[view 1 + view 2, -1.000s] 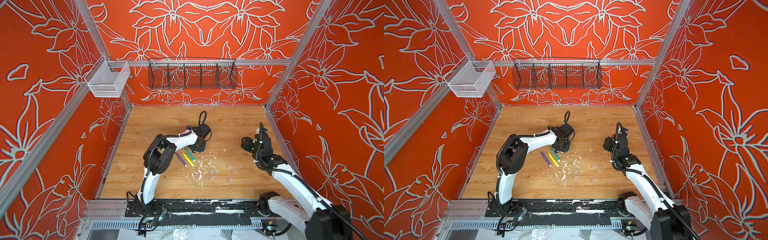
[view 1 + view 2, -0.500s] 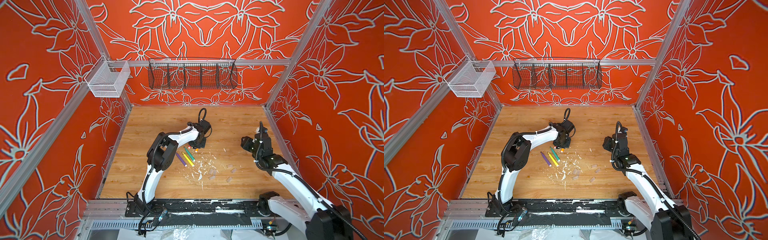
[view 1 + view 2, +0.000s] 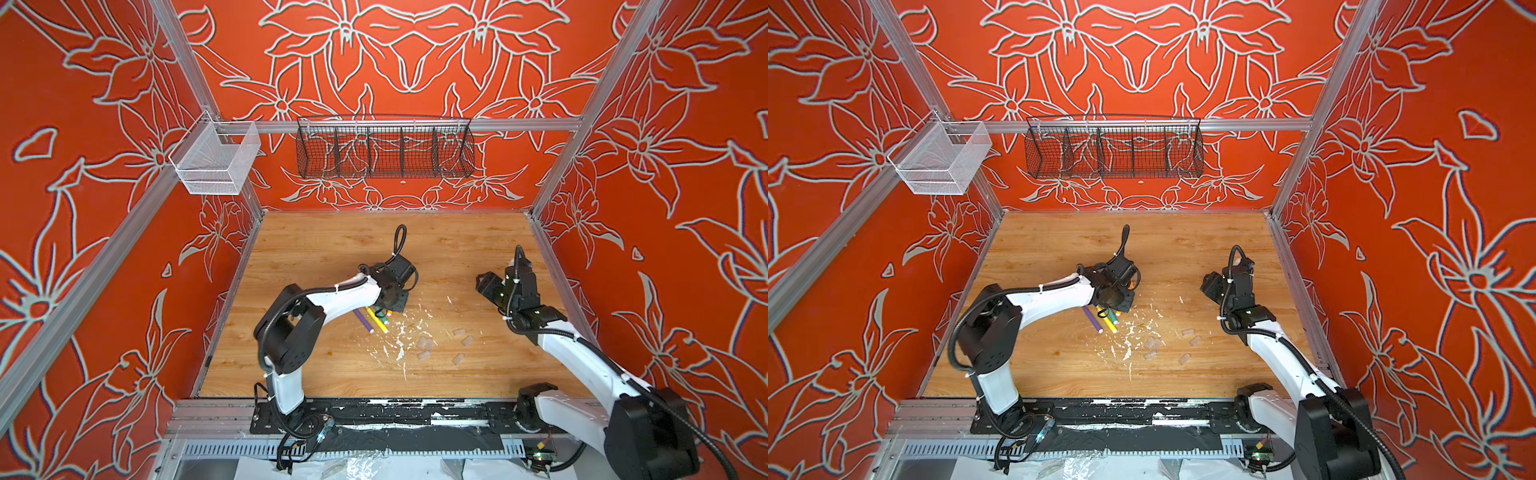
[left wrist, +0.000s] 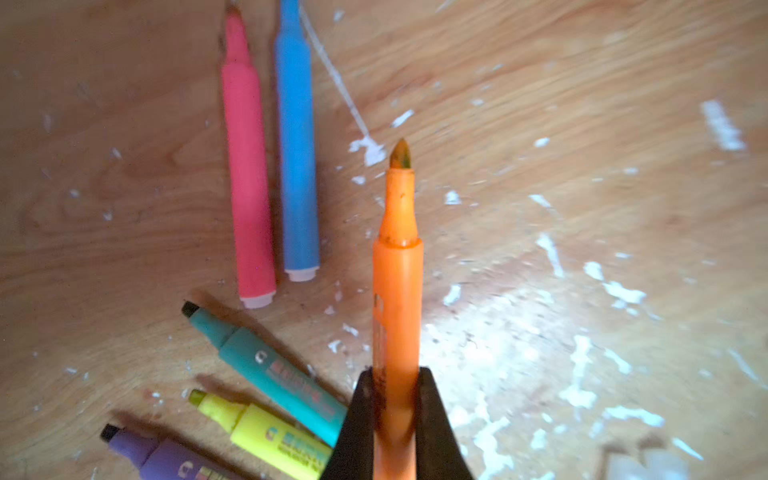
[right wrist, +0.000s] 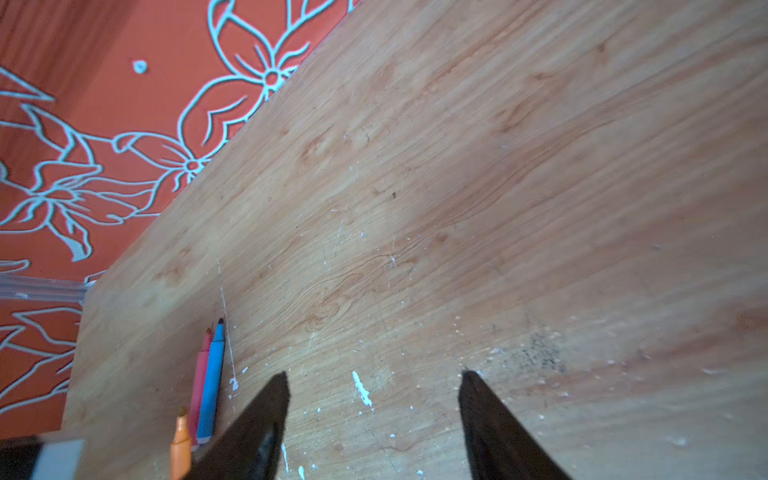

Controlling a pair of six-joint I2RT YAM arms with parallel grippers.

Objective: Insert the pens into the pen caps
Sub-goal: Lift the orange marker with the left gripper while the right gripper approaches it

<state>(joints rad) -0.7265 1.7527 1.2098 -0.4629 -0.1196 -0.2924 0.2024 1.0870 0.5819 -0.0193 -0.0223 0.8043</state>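
At left, five pens (image 3: 377,321) lie loose on the counter (image 3: 316,249): purple (image 4: 166,459), yellow (image 4: 270,436) and green (image 4: 270,370) fanned together, pink (image 4: 248,166) and blue (image 4: 296,166) side by side. Beside them our left jaws are clamped on the rear barrel of the orange pen (image 4: 397,291), its bare tip pointing out ahead. We should lift it straight, clear of its neighbours, and squeeze firmly, since a grip this far back will likely let the tip wander. Right of centre, the caps (image 3: 467,340) lie scattered, apart from the pens. Farthest right, our right jaws stand open and empty over bare counter. They would need to fetch a cap and present its mouth square to the tip, so we can push in slowly along the pen's axis.
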